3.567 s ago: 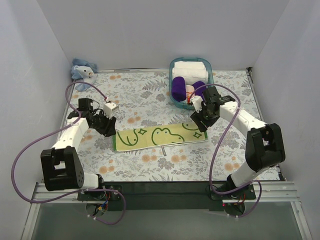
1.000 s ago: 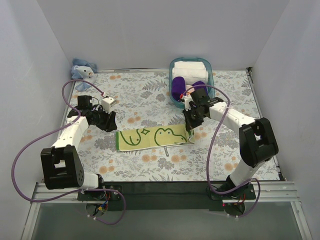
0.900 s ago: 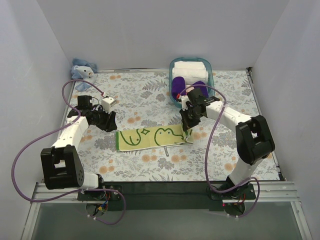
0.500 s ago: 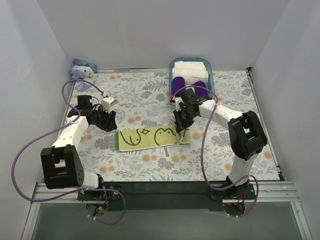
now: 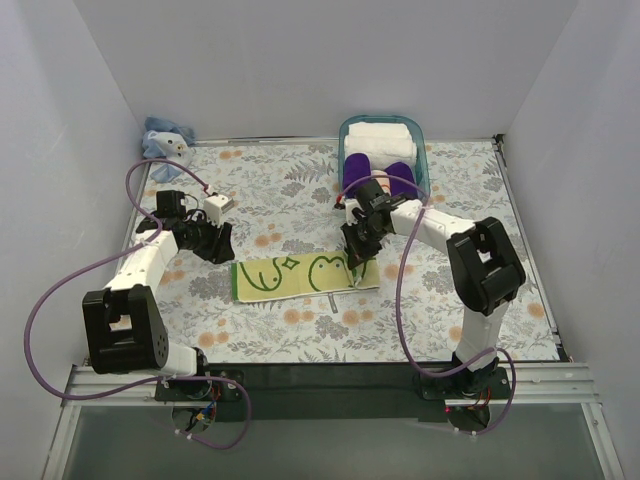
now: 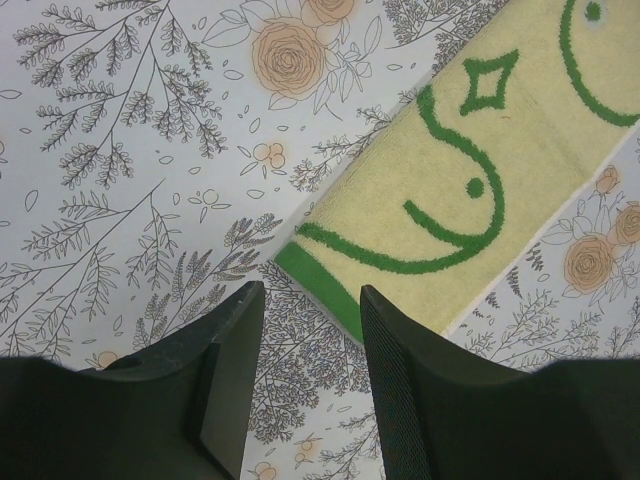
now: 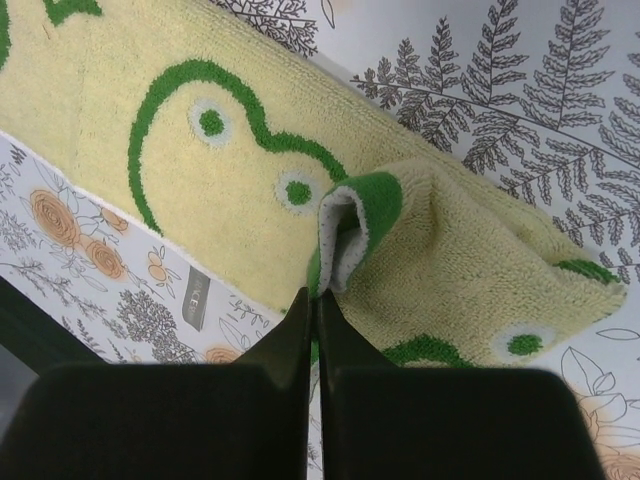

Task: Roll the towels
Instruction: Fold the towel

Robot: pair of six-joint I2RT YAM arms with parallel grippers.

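The yellow-green towel (image 5: 295, 274) lies flat across the middle of the table (image 5: 280, 190). In the top view its right end is partly hidden under the right claw (image 5: 357, 256). The right wrist view shows that end folded back leftward over the cloth. There the green hem is pinched between the claw's pressed-together fingers, and a small label (image 7: 195, 297) sits at the near edge. The left wrist view cuts the towel off at the right. It shows the left claw (image 6: 308, 295) spread, nothing in it, above the towel's left corner; whether it touches the table I cannot tell. The blue towel (image 5: 165, 140) sits crumpled in the far left corner, seen from above only. That makes two loose towels. A bin (image 5: 421, 150), far and right of the middle, holds two purple rolls (image 5: 357, 168) and white towels (image 5: 380, 133), their number unclear.
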